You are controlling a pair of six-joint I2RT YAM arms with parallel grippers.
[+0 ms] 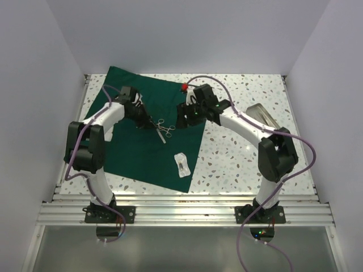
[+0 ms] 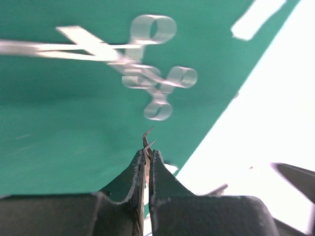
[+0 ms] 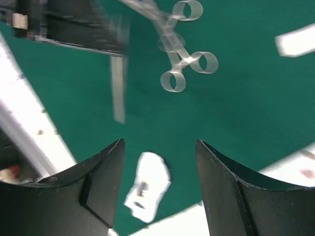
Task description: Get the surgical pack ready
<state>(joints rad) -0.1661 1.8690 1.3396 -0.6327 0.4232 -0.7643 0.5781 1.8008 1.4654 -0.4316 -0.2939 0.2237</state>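
Surgical pack (image 1: 142, 158) lies spread out flat on the left half of the table (image 1: 238, 153), a big dark green cloth with nothing folded over. From where I stand the job looks about midway. A cluster of ring-handled steel instruments (image 1: 161, 126) sits near the middle of the cloth, and a small white packet (image 1: 181, 164) lies closer to its near right edge. The metal tray (image 1: 262, 116) stands well apart on the right, and I cannot see whether anything remains in it. The cloth has not been wrapped or closed at all, so I judge that step is left to do, along with setting down whatever is in hand.

The left claw (image 2: 146, 153) is pinched nearly shut on a thin steel tool (image 2: 147, 135), whose curved tips poke out past the fingers, held just above the cloth beside the ringed instruments. The right claw (image 3: 158, 142) hangs over the cloth spread wide, gripping nothing and touching nothing, with the white packet showing below the gap.
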